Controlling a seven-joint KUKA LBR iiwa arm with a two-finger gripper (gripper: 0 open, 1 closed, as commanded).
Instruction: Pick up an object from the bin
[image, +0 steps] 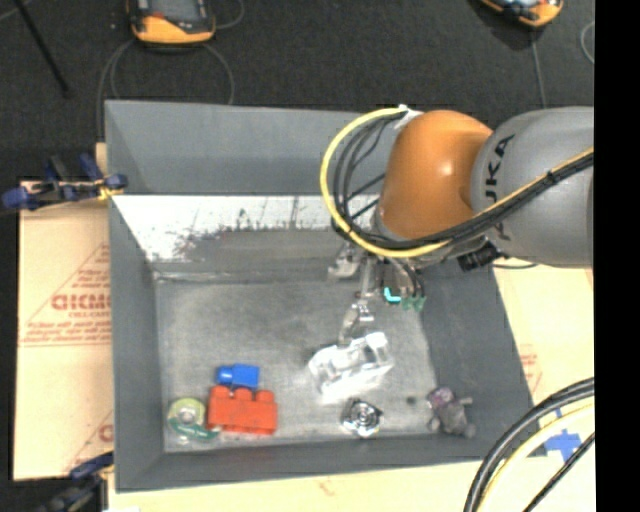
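One white blocky plastic piece (350, 366) lies right of centre on the bin (230, 320) floor, toward the near wall. Gripper (356, 325) is right at its upper edge; spread or pinching, can't tell. Shiny round metal thing (362, 418) sits just below it, small purple-grey figure (448, 411) near on the right. Red block (242, 411), blue piece (238, 376) and tape roll (187, 416) are clustered well apart at the near left.

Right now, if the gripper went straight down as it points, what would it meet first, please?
Probably the white plastic piece lying right beneath the gripper on the bin floor, though its height above it is unclear.
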